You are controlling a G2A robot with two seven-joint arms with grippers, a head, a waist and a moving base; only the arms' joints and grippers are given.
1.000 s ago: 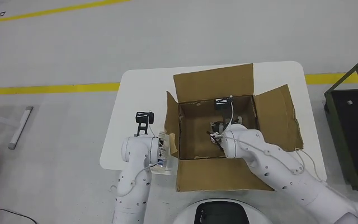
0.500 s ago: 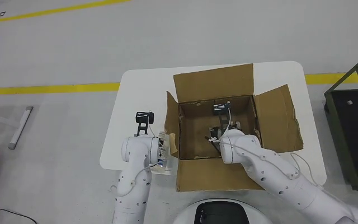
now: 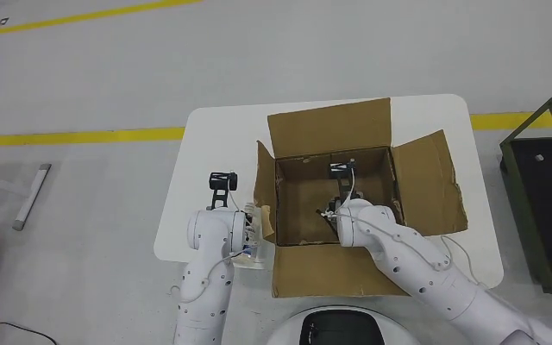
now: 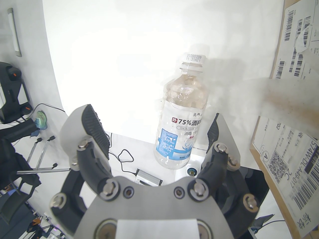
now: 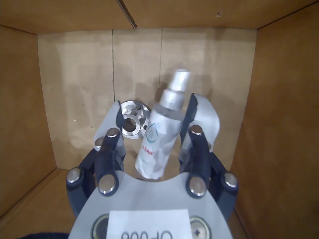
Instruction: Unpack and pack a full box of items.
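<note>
Smooth grey floor (image 3: 103,78) all round. White bench (image 3: 216,129) w/ rounded corners sits under left pincer (image 4: 152,115) and right pincer (image 5: 157,101); its top glares bright ahead of left pincer. Yellow tape line (image 3: 86,136) crosses floor ahead of both pincers; 2nd yellow line (image 3: 86,15) farther ahead, slanted. Grey bar (image 3: 31,197) on floor, well left of left pincer. Dark green rack (image 3: 528,198) far right of right pincer. Below left pincer, past bench edge: silver power brick (image 4: 148,177), black cable (image 4: 124,155).

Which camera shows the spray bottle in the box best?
Right wrist view: the spray bottle sits between the open right gripper fingers, cap to base. In the top view the right arm covers it; the left wrist view faces the box from outside.
</note>
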